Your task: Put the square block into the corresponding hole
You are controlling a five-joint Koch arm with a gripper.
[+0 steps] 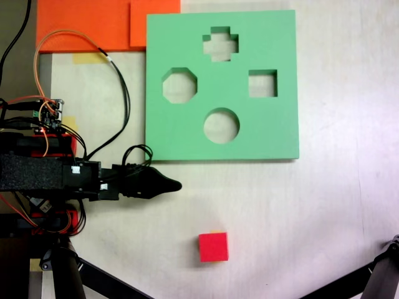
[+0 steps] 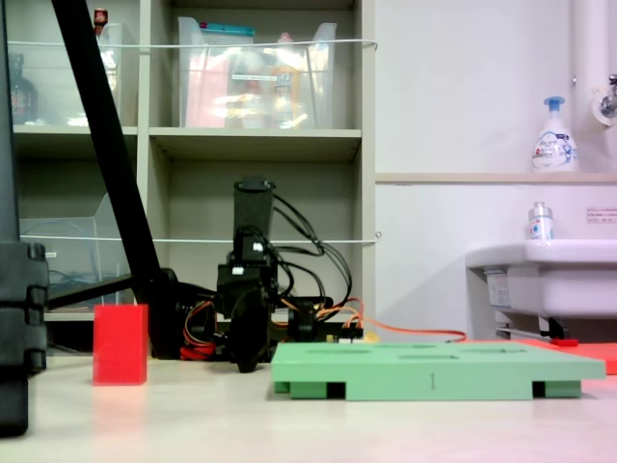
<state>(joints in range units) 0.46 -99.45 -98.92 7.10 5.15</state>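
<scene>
Hard plastic is what the square block [image 1: 213, 246] looks like, rigid and crisp-edged, lying apart beyond my gripper [image 1: 169, 185], whose jaws look pressed together, so I would pinch two opposite flat sides firmly.

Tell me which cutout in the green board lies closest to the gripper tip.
The round cutout, lowest on the green board in the first exterior view; the gripper sits just below-left of it.

Red square block [image 1: 213, 246] apart from claw [image 1: 169, 184], below green board [image 1: 280, 131].
</scene>
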